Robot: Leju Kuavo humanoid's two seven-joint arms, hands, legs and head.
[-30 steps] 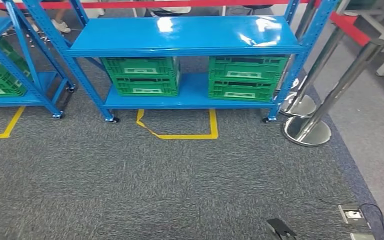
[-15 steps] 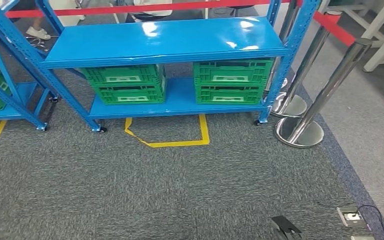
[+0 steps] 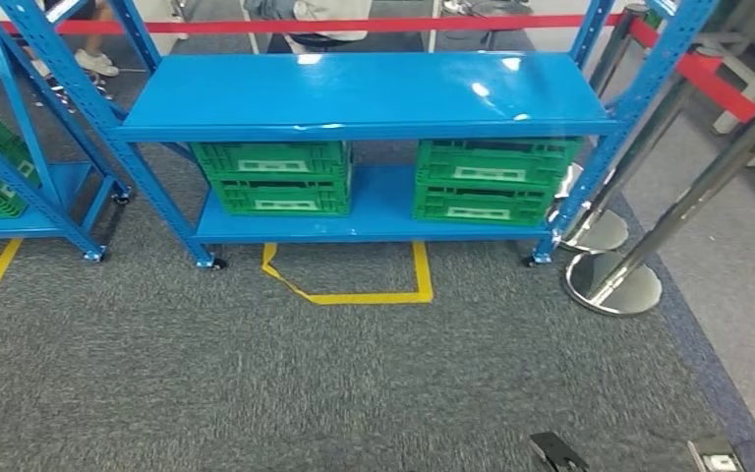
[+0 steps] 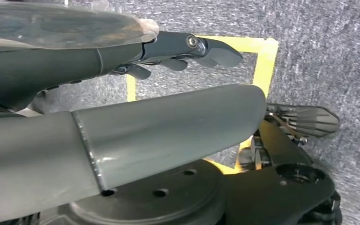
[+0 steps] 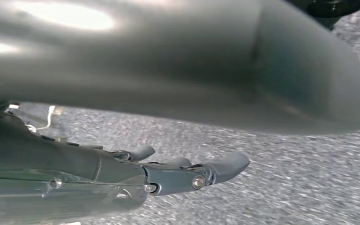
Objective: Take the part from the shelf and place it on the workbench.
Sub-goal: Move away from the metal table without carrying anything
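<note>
We see a shelf [image 3: 364, 93] of glossy blue painted metal catching glare, green crates [image 3: 275, 175] of matt ribbed plastic, and a rough grey carpet [image 3: 256, 383] with a coarse weave. The stanchion posts [image 3: 693, 202] look polished and mirror-bright. The left hand [image 4: 168, 49] shows smooth dark plastic fingers [image 4: 215, 51].

Bright, even overhead light; white glare on the blue shelf [image 3: 364, 93] top; right wrist view motion-blurred, carpet [image 5: 286, 187] smeared.
</note>
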